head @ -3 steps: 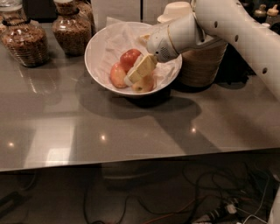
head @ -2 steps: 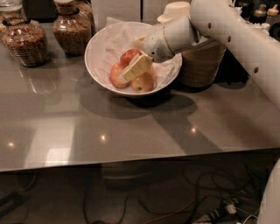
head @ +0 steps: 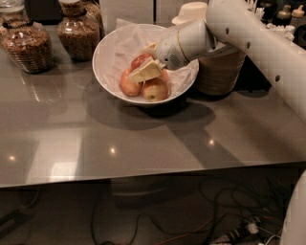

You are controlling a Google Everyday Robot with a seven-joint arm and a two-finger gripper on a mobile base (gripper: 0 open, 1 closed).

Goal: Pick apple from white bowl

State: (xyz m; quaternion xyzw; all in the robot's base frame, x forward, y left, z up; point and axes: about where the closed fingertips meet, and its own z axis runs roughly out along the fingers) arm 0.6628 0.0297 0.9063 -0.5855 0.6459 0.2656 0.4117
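The white bowl (head: 106,67), lined with crumpled white paper, stands at the back middle of the grey table. In it lie the deep red apple (head: 140,60) and two paler yellow-orange apples (head: 155,90). My gripper (head: 148,60) reaches into the bowl from the right. It is open, with one cream finger (head: 146,72) lying over the pale apples and the other at the far side of the red apple. The red apple sits between them, partly hidden, and rests in the bowl.
Two glass jars of brown food (head: 27,45) (head: 79,33) stand at the back left. A woven basket (head: 220,72) and stacked beige bowls (head: 191,12) stand right of the bowl, under my arm. Cables lie on the floor below the table's front edge.
My gripper has moved a little up and to the left inside the bowl, from over the pale apples towards the red apple. The apples have not moved.
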